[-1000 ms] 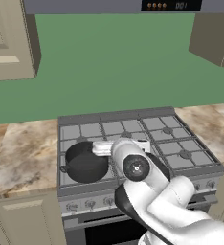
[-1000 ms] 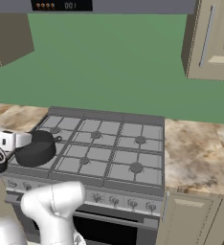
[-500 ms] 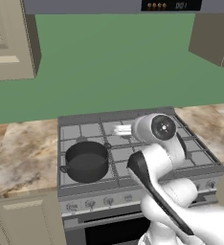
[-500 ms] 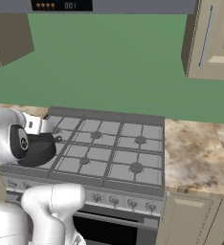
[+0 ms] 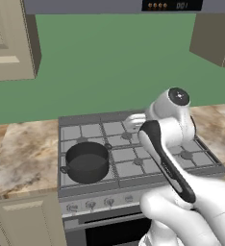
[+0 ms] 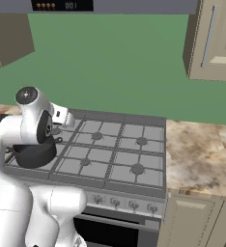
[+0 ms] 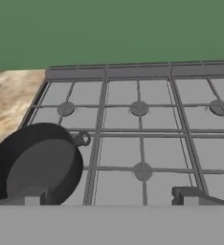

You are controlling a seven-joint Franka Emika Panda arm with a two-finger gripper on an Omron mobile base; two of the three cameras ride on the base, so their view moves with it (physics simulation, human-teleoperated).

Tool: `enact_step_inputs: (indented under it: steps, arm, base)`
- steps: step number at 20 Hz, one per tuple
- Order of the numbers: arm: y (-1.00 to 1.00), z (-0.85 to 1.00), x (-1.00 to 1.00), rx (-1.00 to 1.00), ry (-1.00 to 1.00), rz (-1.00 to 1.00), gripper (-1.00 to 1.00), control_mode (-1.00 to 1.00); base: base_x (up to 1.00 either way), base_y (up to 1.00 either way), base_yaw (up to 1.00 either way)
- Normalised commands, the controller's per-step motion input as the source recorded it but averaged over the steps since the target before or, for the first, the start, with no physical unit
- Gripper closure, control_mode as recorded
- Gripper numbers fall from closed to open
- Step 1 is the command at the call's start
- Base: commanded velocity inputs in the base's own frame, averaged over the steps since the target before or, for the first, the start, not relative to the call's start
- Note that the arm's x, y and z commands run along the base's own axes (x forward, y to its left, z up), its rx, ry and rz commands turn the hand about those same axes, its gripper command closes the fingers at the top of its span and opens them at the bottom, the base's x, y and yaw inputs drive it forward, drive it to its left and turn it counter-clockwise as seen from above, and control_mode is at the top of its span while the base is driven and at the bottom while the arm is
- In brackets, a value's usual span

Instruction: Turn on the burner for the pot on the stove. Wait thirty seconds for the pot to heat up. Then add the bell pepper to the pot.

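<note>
The dark grey pot (image 5: 87,162) sits on the front left burner of the grey steel stove (image 5: 133,169), and nothing shows inside it. In the hand view the pot (image 7: 35,165) lies at the lower left, just beyond my left fingertip (image 7: 33,195). My gripper (image 7: 111,197) is open with nothing between its fingers and hovers above the front of the grates (image 7: 142,143), right of the pot. The arm partly hides the pot (image 6: 32,155) in the right base view. The bell pepper is out of view.
The knob row (image 5: 101,203) runs along the stove front above the black oven door. Marble counters flank the stove on the left (image 5: 18,158) and the right (image 6: 202,159). Wall cabinets (image 6: 214,41) and a hood panel (image 5: 172,6) hang above.
The arm has swung up and to the right, away from over the pot toward the middle of the stove. The jaws stayed open and the pot has not moved.
</note>
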Motion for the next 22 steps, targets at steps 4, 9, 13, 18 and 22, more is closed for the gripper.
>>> enact_step_inputs:
  steps: [4, 9, 13, 18, 22]
  arm:
    - [-0.17, -0.01, 0.15, 0.0, 0.22, 0.05, -1.0, -1.0]
    - [-0.05, -0.25, 0.05, 0.0, 0.07, 0.05, -1.0, -1.0]
    - [0.0, -0.33, 0.01, 0.0, 0.0, 0.0, -1.0, -1.0]
    - [0.0, -0.38, 0.03, 0.0, 0.0, 0.0, -1.0, -1.0]
    - [-0.08, -0.14, 0.14, -0.02, 0.0, 0.0, -1.0, -1.0]
  base:
    - [0.0, 0.0, 0.0]
    - [0.0, 0.0, 0.0]
    - [0.0, 0.0, 0.0]
    - [0.0, 0.0, 0.0]
    - [0.0, 0.0, 0.0]
